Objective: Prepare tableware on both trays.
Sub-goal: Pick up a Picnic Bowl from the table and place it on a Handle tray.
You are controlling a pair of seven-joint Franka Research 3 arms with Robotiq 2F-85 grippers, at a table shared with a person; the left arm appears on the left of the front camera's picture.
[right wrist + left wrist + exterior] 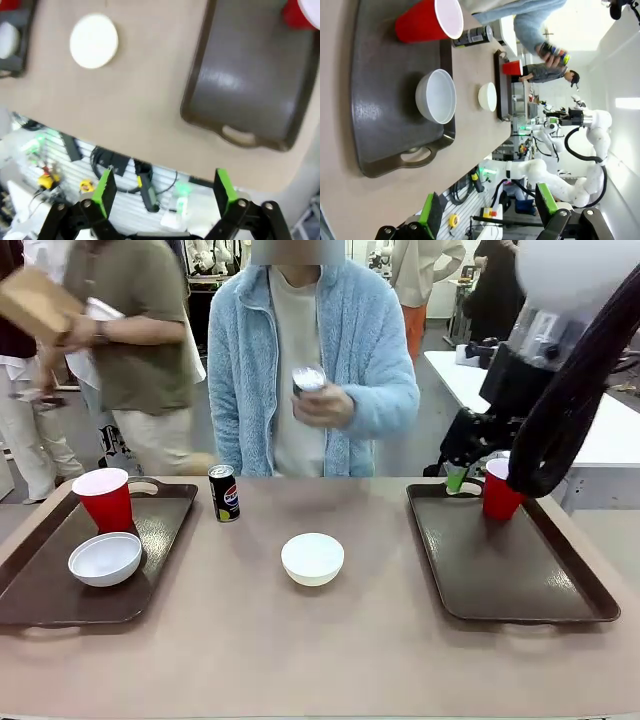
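Front view: a Pepsi can [224, 493] (its logo can be read) is seen between the left tray [30, 590] and a white bowl [312, 558]; it could be toppled by a careless reach. Left wrist view: the left gripper [487, 207] is spread, empty. Right wrist view: the right gripper [162, 192] is likewise spread.

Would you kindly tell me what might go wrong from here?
The slim black Pepsi can stands upright on the bare table; a glancing grasp may topple it. The red plastic cup at the far corner of the right dark brown tray stands close beside the right arm; a careless swing might knock it over.
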